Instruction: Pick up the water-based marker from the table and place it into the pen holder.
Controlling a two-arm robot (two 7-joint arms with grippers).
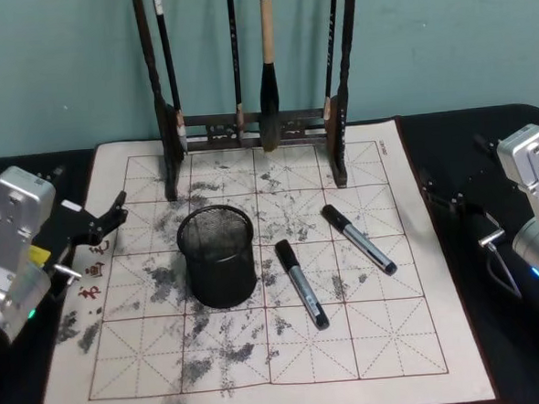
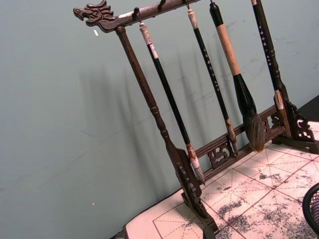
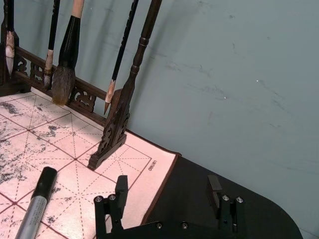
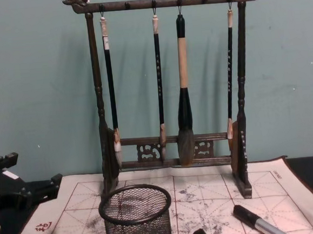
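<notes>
We can read nothing with certainty. Red brush-written characters stand on the left margin of the whitish felt calligraphy mat (too small for us to decipher). A small grey printed mark sits at its far right corner, and pale lettering runs down the thin black brush handles; both are illegible to us.

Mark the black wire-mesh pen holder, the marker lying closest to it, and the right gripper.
black wire-mesh pen holder (image 1: 221,276), head view, front mesh wall.
black-capped grey marker closest to it (image 1: 301,285), head view, mid-barrel.
right gripper (image 3: 168,183), right wrist view, midway between its open fingertips.
</notes>
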